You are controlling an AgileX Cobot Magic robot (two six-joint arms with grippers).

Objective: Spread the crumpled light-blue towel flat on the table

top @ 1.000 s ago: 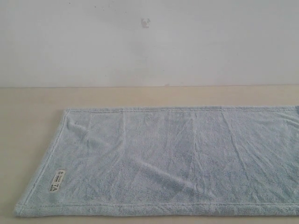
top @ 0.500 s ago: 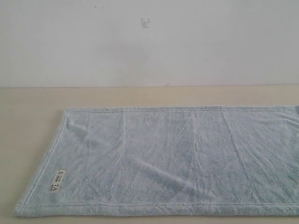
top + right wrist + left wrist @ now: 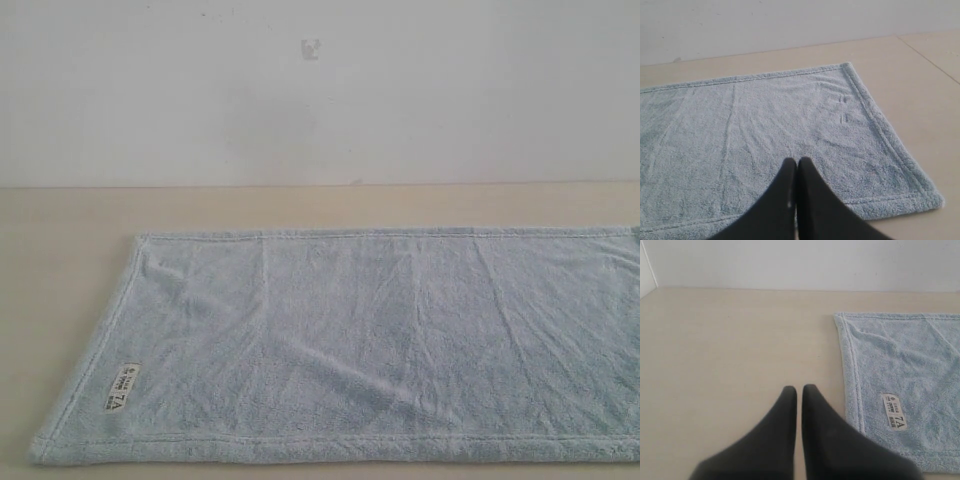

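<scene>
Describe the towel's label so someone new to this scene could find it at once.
A beige table carries one pale-blue towel lying flat. Near the towel's corner at the lower left of the exterior view sits the label. It is the only white patch with dark print on the blue cloth.

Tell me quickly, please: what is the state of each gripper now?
Left gripper: closed, holding nothing.
Right gripper: closed, holding nothing.

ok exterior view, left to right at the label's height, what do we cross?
table → hemmed border → white label → creased towel body, running off the right edge of the view.
</scene>
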